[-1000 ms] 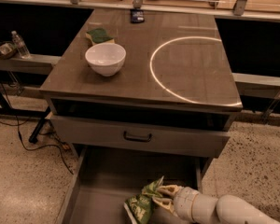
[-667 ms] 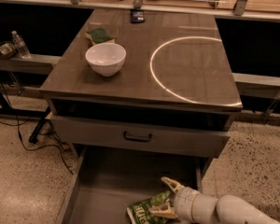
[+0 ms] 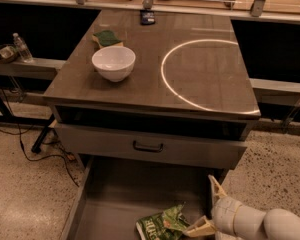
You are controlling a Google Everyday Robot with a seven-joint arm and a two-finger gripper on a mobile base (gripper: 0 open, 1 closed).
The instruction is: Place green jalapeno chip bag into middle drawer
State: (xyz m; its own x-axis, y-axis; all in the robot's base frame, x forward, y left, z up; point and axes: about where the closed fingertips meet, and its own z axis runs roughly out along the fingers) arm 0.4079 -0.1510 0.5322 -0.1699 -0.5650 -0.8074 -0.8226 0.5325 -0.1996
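Observation:
The green jalapeno chip bag (image 3: 162, 223) lies crumpled on the bare floor of the middle drawer (image 3: 121, 193), near its front right part. The drawer is pulled out at the bottom of the cabinet. My gripper (image 3: 208, 208) is at the lower right, just to the right of the bag. Its pale fingers (image 3: 216, 187) are spread apart, one pointing up and one low beside the bag's right edge. The gripper holds nothing.
A white bowl (image 3: 113, 62) and a dark-green sponge (image 3: 107, 38) sit on the cabinet top at the left, and a small dark object (image 3: 147, 17) at the back. A closed grey drawer front with a black handle (image 3: 147, 146) overhangs the open drawer. Cables (image 3: 27, 149) run over the floor at the left.
The gripper has opened and let go of the bag. The bag now rests on the drawer floor, and the gripper has drawn back slightly to the right.

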